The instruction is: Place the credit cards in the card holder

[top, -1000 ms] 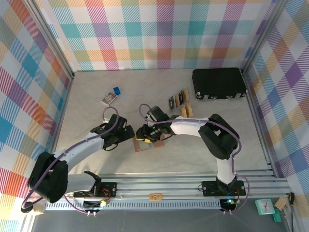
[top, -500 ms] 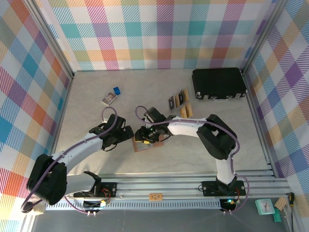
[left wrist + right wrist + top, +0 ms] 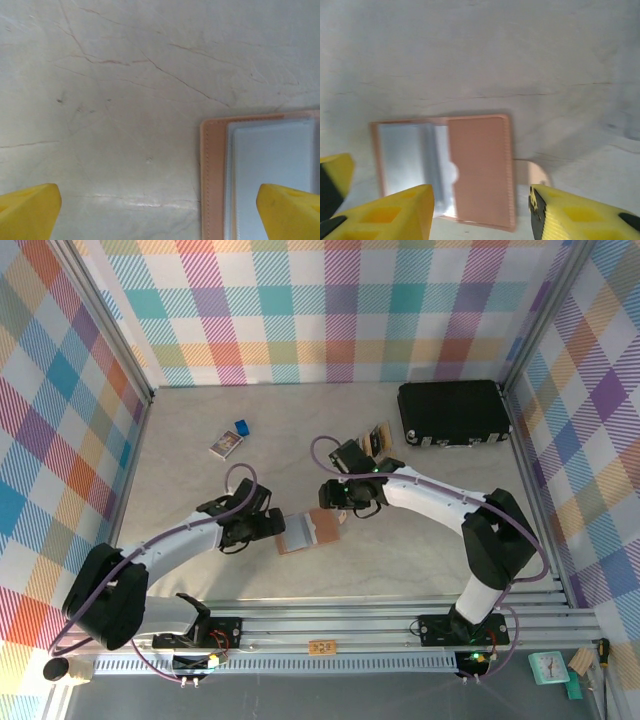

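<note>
Looking down, we see the credit cards (image 3: 380, 437) just beyond the right gripper (image 3: 335, 502), spread and empty; the left gripper (image 3: 273, 528), also spread empty, sits farther, beside the open card holder (image 3: 310, 531).

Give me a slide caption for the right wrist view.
Open right gripper facing the unfolded card holder on the table.

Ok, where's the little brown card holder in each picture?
Top external: card holder lies open on the table, near the middle.
Left wrist: lower right corner.
Right wrist: low centre, above the yellow fingers.
Shared landmark: its grey inside pocket.
</note>
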You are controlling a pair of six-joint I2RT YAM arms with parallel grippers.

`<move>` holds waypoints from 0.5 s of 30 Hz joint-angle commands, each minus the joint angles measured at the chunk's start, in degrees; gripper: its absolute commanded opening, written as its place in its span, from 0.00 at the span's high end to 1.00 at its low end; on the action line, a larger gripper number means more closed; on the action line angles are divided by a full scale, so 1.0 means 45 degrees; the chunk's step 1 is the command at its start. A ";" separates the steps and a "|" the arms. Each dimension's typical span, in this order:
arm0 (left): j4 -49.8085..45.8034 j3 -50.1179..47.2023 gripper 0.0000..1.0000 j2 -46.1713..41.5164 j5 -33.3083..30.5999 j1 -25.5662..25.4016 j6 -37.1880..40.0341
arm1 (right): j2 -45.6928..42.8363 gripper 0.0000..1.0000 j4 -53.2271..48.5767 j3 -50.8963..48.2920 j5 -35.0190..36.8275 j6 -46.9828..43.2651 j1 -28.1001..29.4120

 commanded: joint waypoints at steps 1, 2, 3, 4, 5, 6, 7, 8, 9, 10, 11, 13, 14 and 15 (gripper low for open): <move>-0.0249 0.0437 0.00 0.0132 -0.0295 -0.0344 -0.0010 | 0.0457 0.46 -0.0781 -0.0138 0.0831 -0.0637 -0.0092; -0.0272 0.0477 0.00 0.0137 -0.0347 -0.0427 -0.0022 | 0.0626 0.46 -0.0714 -0.0144 0.0831 -0.0653 -0.0112; -0.0304 0.0521 0.00 0.0144 -0.0376 -0.0511 -0.0034 | 0.0780 0.46 -0.0613 -0.0175 0.0824 -0.0643 -0.0115; -0.0297 0.0544 0.00 0.0154 -0.0360 -0.0580 -0.0029 | 0.0913 0.47 -0.0547 -0.0184 0.0796 -0.0650 -0.0132; -0.0314 0.0573 0.00 0.0171 -0.0395 -0.0661 -0.0032 | 0.1083 0.47 -0.0470 -0.0163 0.0753 -0.0662 -0.0132; -0.0348 0.0633 0.00 0.0221 -0.0395 -0.0738 -0.0039 | 0.1249 0.47 -0.0398 -0.0131 0.0712 -0.0688 -0.0152; -0.0352 0.0671 0.00 0.0249 -0.0397 -0.0804 -0.0032 | 0.1386 0.47 -0.0355 -0.0079 0.0698 -0.0710 -0.0156; -0.0370 0.0712 0.00 0.0307 -0.0422 -0.0895 -0.0024 | 0.1522 0.48 -0.0326 -0.0052 0.0707 -0.0734 -0.0152; -0.0374 0.0740 0.00 0.0354 -0.0428 -0.0990 -0.0004 | 0.1669 0.49 -0.0286 -0.0018 0.0698 -0.0762 -0.0171; -0.0378 0.0775 0.00 0.0386 -0.0435 -0.1070 0.0019 | 0.1750 0.51 -0.0232 -0.0011 0.0651 -0.0781 -0.0190; -0.0377 0.0799 0.00 0.0455 -0.0441 -0.1165 0.0037 | 0.1823 0.54 -0.0224 -0.0009 0.0646 -0.0822 -0.0196; -0.0356 0.0857 0.00 0.0597 -0.0430 -0.1328 0.0072 | 0.1856 0.63 -0.0178 -0.0062 0.0619 -0.0886 -0.0220; -0.0333 0.0887 0.00 0.0687 -0.0431 -0.1422 0.0099 | 0.1811 0.68 -0.0144 -0.0114 0.0590 -0.0942 -0.0211; -0.0297 0.0906 0.00 0.0785 -0.0431 -0.1510 0.0112 | 0.1725 0.74 -0.0149 -0.0184 0.0575 -0.0974 -0.0210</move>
